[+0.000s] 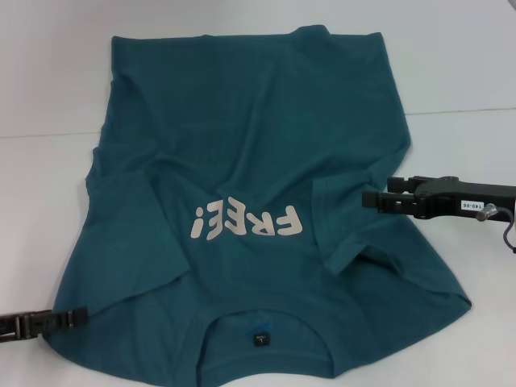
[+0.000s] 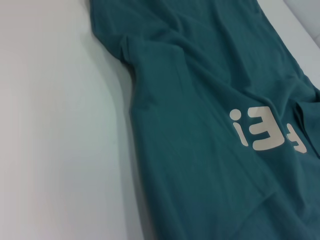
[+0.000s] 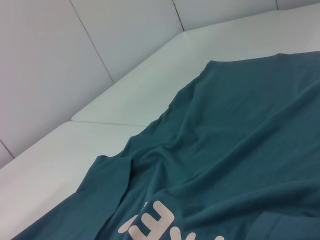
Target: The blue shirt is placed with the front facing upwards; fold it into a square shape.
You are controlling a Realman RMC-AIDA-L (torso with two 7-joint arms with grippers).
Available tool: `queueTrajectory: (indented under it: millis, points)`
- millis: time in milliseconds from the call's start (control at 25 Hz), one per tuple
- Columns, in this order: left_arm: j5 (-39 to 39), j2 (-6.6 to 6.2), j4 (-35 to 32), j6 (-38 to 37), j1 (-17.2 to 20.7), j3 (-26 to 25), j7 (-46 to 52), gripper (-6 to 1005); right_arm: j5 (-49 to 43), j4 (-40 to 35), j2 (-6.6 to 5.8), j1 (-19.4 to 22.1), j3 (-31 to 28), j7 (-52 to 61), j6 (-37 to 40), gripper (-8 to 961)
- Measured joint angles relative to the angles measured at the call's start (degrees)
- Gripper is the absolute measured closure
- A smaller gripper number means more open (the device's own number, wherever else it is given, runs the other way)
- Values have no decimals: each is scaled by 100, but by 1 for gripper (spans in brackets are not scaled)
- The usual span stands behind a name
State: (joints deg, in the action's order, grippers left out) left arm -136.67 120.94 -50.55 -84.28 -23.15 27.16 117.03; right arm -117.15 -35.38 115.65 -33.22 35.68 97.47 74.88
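White table (image 1: 468, 64) bears blue shirt (image 1: 266, 145), collar edge cropped.

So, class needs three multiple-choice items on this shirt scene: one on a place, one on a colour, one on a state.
1. Where is the collar?
A. At the table's far edge
B. Nearest the robot
C. Under the right gripper

2. What colour is the lettering?
A. Off-white
B. Yellow
C. Black

3. How do the sleeves lie?
A. Spread flat outward
B. Rolled into tubes
C. Folded in over the chest

Answers:
1 B: the collar of the shirt lies at the near edge in the head view.
2 A: the lettering is off-white on teal.
3 C: the sleeves overlap the chest beside the lettering; left gripper and right gripper sit at the shirt's sides.
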Motion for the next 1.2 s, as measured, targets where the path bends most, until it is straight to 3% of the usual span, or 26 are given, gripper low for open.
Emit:
queueTrajectory:
  millis: [760, 1200]
  points:
    - [18, 39, 60, -344, -273, 188, -53, 111, 9, 3, 0, 0, 0, 9, -1, 122]
    - [1, 9, -46, -294, -57, 149, 22, 111, 9, 1, 0, -10, 0, 9, -34, 123]
